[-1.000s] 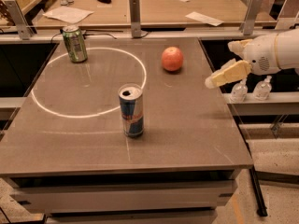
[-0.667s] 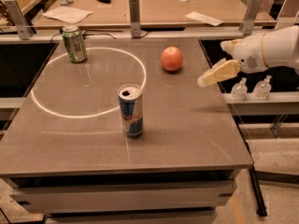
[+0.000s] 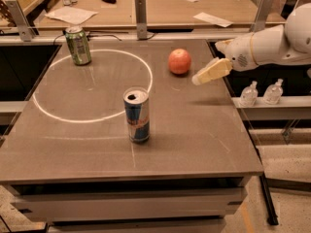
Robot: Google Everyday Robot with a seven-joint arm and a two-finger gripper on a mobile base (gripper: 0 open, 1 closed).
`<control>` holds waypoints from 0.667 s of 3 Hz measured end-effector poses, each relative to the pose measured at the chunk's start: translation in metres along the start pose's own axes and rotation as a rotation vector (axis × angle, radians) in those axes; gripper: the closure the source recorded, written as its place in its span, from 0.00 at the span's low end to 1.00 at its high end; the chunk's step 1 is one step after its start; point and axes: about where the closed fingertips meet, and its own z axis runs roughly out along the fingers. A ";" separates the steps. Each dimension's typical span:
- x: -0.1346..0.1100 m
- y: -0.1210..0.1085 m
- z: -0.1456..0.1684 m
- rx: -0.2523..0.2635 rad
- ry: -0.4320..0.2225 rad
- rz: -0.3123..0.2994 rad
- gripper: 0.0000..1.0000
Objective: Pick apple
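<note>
Brown table [image 3: 194, 144], near edge toward the viewer. Nearest thing on it is a blue and silver can [image 3: 137, 115], upright, top opened, standing just outside the near right arc of a white circle [image 3: 92, 122] marked on the tabletop. To the right, off the table on a lower ledge, two small clear bottles [image 3: 249, 93]. Farther back, the gripper [image 3: 206, 62] reaches in from the right on a white arm [image 3: 267, 45], raised above the table's right side with its shadow on the surface nearer to the viewer. Its two cream fingers are spread apart with nothing between them. The lower fingertip points left toward the apple [image 3: 179, 61], close beside it with a narrow gap showing. The apple sits on the far right part of the table, just outside the circle, left of the gripper. It is round, so no long axis reads, and no stem can be made out. Skin smooth and orange-red, with a paler yellowish patch on its upper face. A green can [image 3: 78, 45] stands upright at the far left, on the circle's far edge. Beyond that, a wooden desk [image 3: 160, 6] with loose papers [image 3: 73, 14].
</note>
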 end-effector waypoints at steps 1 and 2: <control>-0.009 -0.002 0.021 -0.031 -0.001 -0.015 0.00; -0.018 0.002 0.040 -0.064 -0.002 -0.028 0.00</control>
